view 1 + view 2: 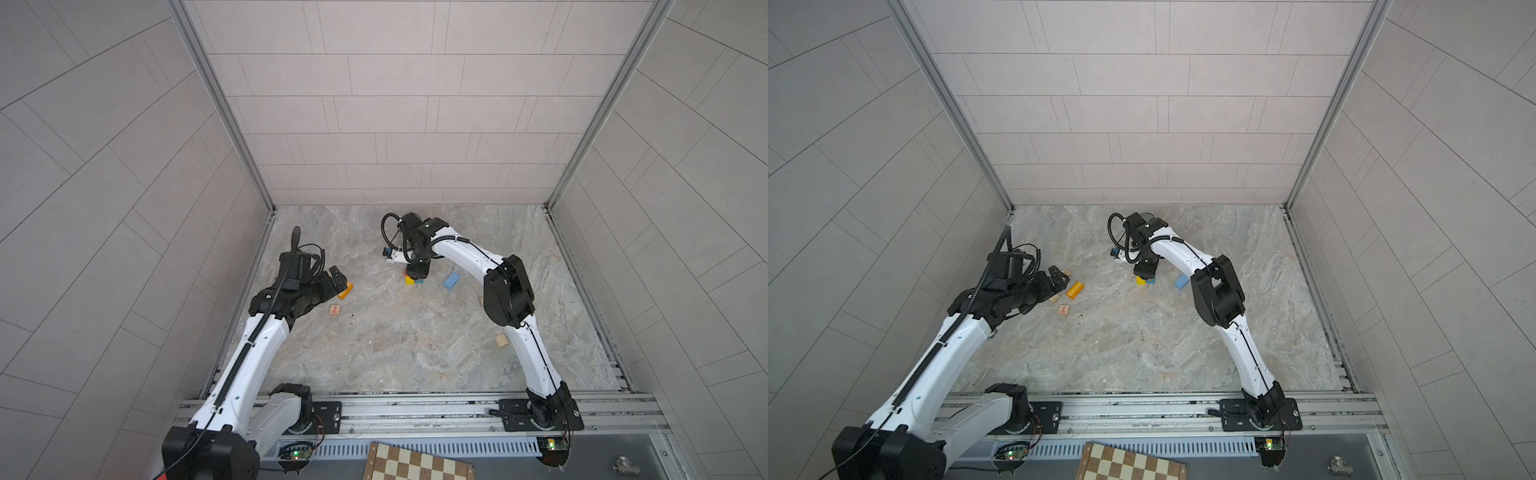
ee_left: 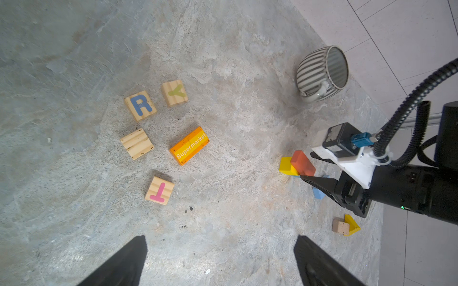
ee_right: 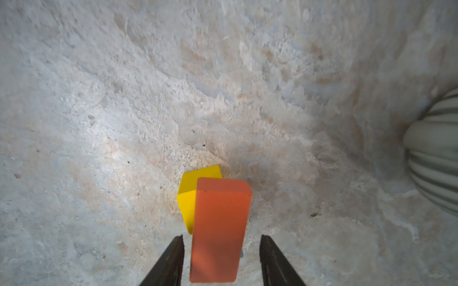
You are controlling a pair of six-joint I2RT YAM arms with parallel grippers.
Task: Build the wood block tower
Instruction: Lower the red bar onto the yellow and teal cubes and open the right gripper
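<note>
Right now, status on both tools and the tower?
Left tool open, empty. Right tool open astride orange-red brick atop yellow block. Grey mug lies apart, not blocking.

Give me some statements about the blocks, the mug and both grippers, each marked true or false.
The orange-red brick rests on the yellow block. True.
The right gripper is clamped on the orange-red brick. False: its jaws stand clear of it on both sides.
The grey ribbed mug stands upright. False: it lies on its side.
The left gripper is open and empty. True.
The T block sits on the Supermarket block. False: they lie apart.
</note>
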